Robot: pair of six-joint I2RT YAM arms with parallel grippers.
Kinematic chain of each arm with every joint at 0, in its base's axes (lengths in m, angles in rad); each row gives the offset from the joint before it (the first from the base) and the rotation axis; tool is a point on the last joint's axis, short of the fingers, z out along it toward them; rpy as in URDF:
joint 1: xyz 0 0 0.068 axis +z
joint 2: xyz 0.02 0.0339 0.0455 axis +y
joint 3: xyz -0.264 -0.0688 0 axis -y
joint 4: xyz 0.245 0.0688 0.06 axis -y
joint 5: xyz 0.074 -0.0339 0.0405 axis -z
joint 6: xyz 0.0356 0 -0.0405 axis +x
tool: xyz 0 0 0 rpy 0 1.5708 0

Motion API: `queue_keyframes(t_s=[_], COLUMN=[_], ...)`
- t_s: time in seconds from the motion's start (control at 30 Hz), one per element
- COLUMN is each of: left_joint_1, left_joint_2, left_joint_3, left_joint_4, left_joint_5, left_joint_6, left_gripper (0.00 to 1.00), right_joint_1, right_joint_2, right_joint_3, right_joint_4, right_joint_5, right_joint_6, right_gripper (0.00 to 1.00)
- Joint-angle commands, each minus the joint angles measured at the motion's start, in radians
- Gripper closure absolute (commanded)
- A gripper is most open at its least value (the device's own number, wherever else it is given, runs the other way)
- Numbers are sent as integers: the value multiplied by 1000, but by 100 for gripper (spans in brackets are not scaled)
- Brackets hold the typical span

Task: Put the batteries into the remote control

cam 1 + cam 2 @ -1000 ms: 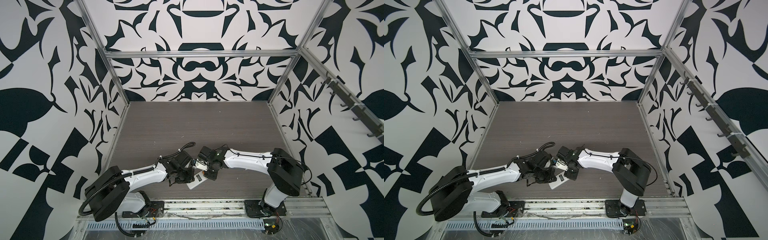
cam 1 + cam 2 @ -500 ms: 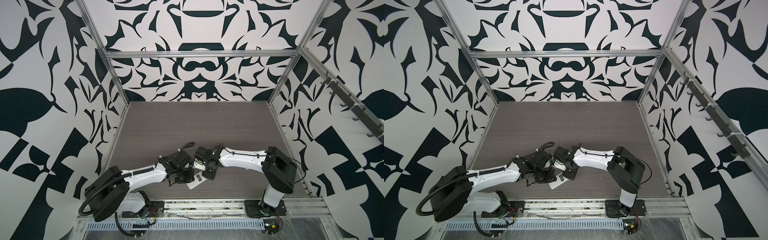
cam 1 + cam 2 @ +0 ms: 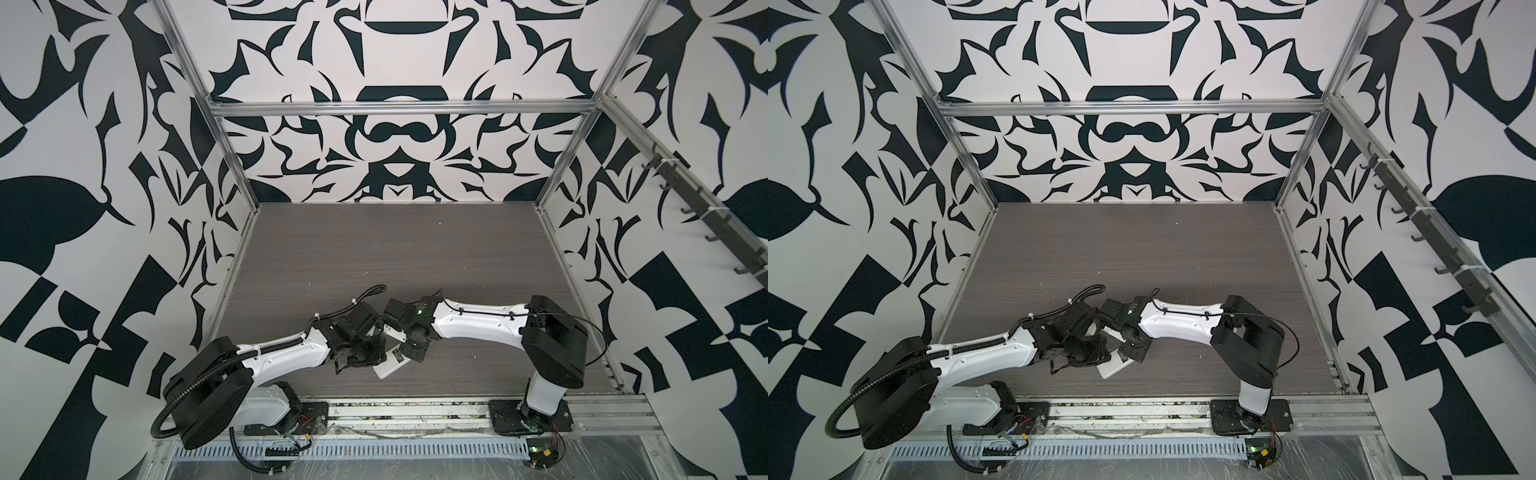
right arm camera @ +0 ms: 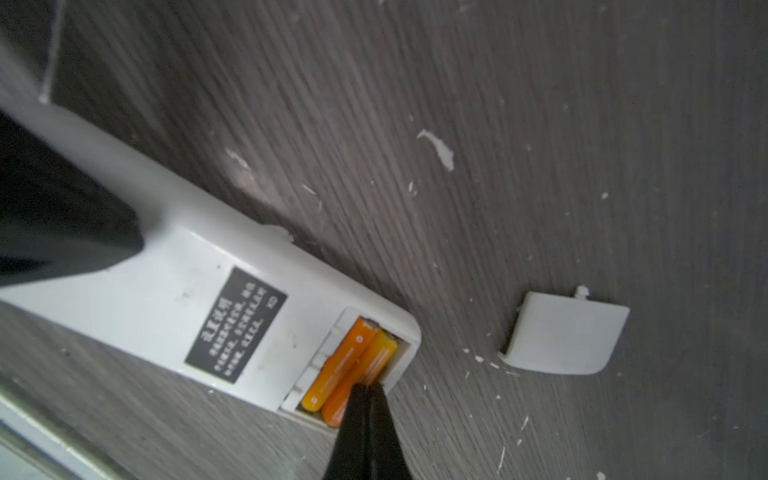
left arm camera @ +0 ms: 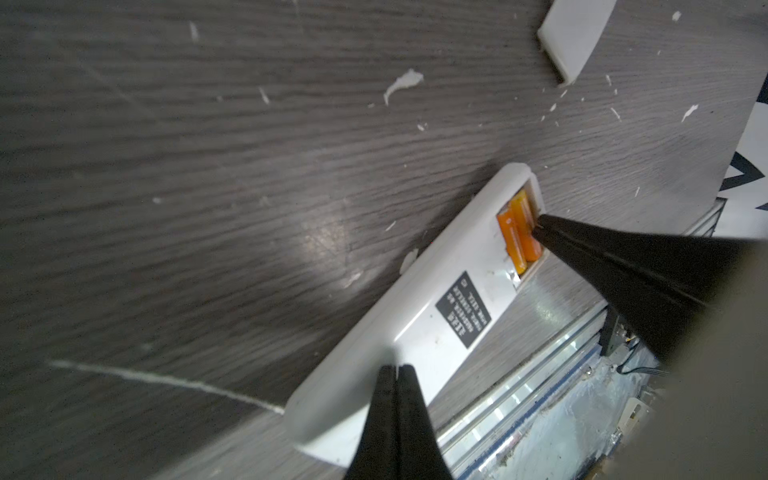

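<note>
remote control (image 4: 174, 299) face down near the front edge of the dark wood-grain table (image 3: 415, 257), label up, both orange batteries (image 4: 353, 365) side by side in its open bay; right gripper (image 4: 368, 388) closed, empty, tips on one battery; left gripper (image 5: 397, 368) closed, empty, over the remote's other end; loose white cover (image 4: 565, 338) just beside.

Grey wood-grain table (image 4: 540, 124) bears remote control (image 4: 166, 307), white cover (image 4: 565, 336)
</note>
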Motion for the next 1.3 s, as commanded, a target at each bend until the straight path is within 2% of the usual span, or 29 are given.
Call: queue_keyframes(t_s=[0.0,0.57,1.0,1.27], left_joint_1=[0,0,0,1], left_joint_2=[45,41,36,26], left_joint_3=[-66,-74,-73,-54], left_joint_4=[-138,-138,-144,-164], left_joint_5=[-87,-91,-93,-98], left_joint_6=[13,8,7,22], left_gripper=[100,100,100,100], right_joint_1=[-11,-45,-51,-78], right_joint_2=[-58,1,65,-99], right_joint_3=[-3,-37,-45,-27], right_joint_4=[55,105,100,93], right_joint_5=[-38,-113,-96,-98], right_joint_6=[15,4,29,71], right_gripper=[100,100,100,98])
